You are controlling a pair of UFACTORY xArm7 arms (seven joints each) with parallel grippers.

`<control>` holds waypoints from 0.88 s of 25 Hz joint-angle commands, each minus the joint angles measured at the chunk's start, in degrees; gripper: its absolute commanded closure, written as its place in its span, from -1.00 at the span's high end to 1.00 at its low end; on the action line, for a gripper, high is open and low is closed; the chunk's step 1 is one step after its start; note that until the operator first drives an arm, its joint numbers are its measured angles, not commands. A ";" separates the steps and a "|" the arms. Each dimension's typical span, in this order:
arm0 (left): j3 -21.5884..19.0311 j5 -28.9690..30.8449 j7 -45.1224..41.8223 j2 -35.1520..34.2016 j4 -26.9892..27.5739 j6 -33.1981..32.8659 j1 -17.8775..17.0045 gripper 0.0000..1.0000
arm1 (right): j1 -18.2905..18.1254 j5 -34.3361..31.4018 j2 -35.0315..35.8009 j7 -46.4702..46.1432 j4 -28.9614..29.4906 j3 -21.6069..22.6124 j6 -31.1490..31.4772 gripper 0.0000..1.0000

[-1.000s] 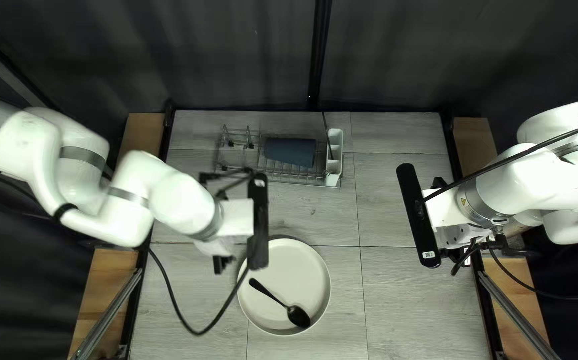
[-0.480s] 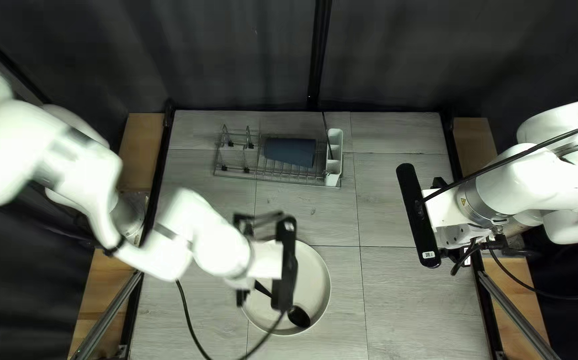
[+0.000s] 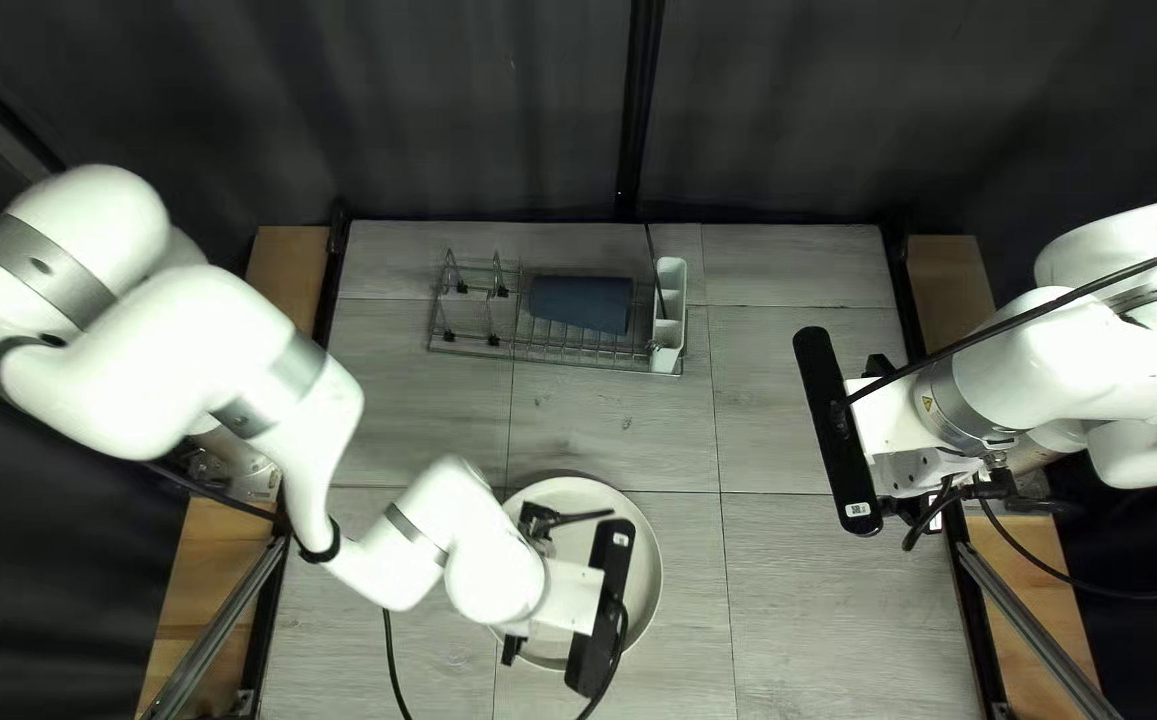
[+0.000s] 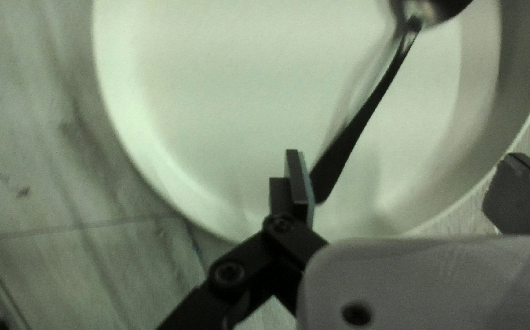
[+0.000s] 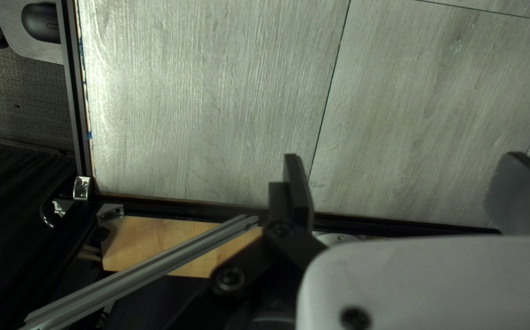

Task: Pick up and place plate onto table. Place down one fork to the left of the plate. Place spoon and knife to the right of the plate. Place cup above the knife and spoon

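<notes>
The plate (image 3: 648, 547) is partly hidden by the left end effector (image 3: 568, 596); the blue cup (image 3: 581, 303) is held in the wire rack (image 3: 552, 362) on the surface (image 3: 818, 600).

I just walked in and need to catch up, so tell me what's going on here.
The robot is setting a place. The plate is on the table with the spoon lying in it. The left arm's tool is over the plate, open, with the spoon's handle end near one finger. The right tool is open and empty. The blue cup is in the wire rack.
</notes>
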 commanded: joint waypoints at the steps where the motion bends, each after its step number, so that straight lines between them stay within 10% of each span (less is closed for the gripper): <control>1: 0.46 1.81 1.30 3.10 1.85 -1.63 -0.31 1.00 | 0.00 0.00 0.00 0.00 0.00 0.00 0.00 1.00; 13: 0.29 1.79 5.22 8.39 2.72 -7.25 1.29 0.97 | 0.00 0.00 0.00 0.00 0.00 0.00 0.00 1.00; 14: -0.01 1.37 5.69 8.08 2.22 -7.61 1.70 0.78 | 0.00 0.00 0.00 0.00 0.00 0.00 0.00 1.00; 16: -0.26 1.02 5.97 7.71 1.66 -8.05 2.02 -0.89 | 0.00 0.00 0.00 0.00 0.00 0.00 0.00 1.00; 22: -0.23 1.04 5.94 8.10 1.83 -8.45 2.00 -1.00 | 0.00 0.00 0.00 0.00 0.00 0.00 0.00 1.00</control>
